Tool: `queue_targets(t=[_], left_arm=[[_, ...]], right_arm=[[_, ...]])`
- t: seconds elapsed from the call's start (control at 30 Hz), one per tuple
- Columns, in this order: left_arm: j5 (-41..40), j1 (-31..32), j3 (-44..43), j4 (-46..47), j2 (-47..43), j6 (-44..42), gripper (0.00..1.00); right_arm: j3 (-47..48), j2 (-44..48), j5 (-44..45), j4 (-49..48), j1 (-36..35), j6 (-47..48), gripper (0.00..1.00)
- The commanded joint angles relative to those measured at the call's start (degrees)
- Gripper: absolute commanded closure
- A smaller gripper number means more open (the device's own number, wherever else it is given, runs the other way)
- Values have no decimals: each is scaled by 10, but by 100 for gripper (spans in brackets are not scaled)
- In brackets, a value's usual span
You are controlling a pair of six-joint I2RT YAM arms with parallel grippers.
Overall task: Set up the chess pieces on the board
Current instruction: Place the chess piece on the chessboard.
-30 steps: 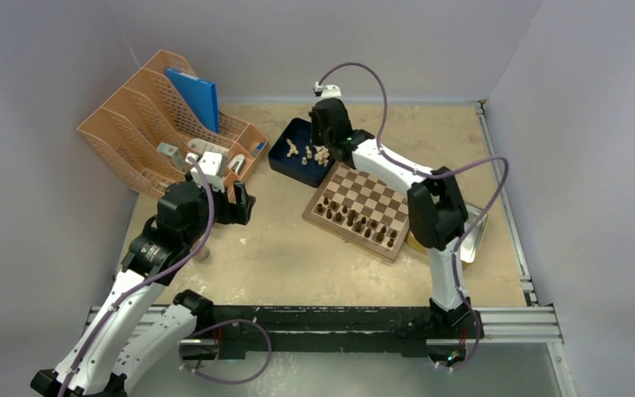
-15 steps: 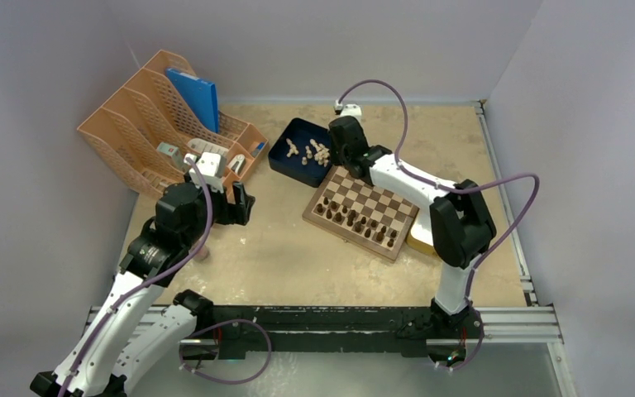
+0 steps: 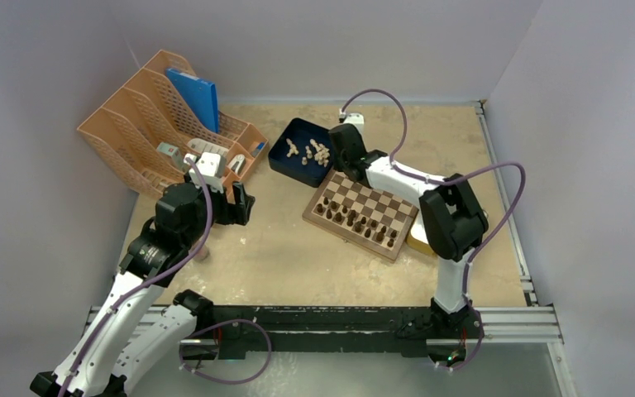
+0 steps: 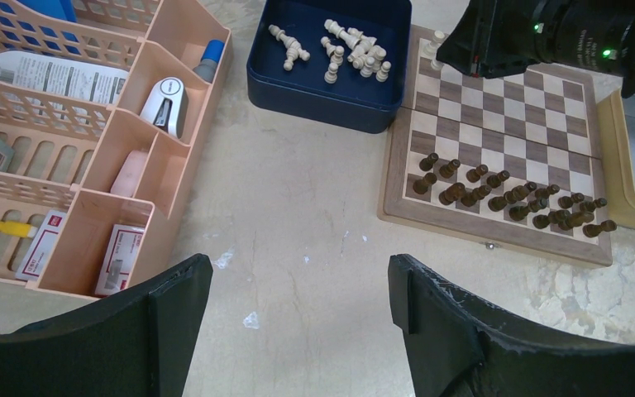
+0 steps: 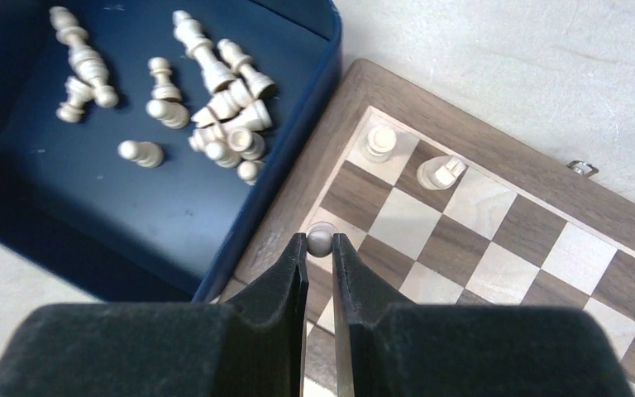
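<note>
right fingers [image 5: 292,277] pinching pale piece [image 5: 321,238], board [image 5: 471,142] edge

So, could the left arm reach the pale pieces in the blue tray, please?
Probably yes. The left gripper is open and empty, the pale pieces lie in the open-topped blue tray, and only bare table lies between. The right gripper, shut on a pawn at the board's nearby corner, might crowd it.

Soft, even overhead light; my feeds look clean.
I see only faint shadows on the table [image 3: 298,256] from above. On the right wrist feed, the right gripper [image 5: 318,240] blurs up close, and the blue tray [image 5: 74,215] darkens toward its near corner.
</note>
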State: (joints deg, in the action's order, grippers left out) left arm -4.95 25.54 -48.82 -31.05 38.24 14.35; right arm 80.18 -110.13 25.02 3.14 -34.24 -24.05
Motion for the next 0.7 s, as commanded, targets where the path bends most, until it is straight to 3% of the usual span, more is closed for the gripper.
queue_targets(t=[0.0, 0.67], left_arm=[[-7, -1, 1, 11, -4, 2, 22], [-6, -1, 1, 11, -3, 2, 22]], right_arm=[[-13, -8, 22, -29, 17, -19, 86], [-19, -36, -2, -68, 32, -21, 84]])
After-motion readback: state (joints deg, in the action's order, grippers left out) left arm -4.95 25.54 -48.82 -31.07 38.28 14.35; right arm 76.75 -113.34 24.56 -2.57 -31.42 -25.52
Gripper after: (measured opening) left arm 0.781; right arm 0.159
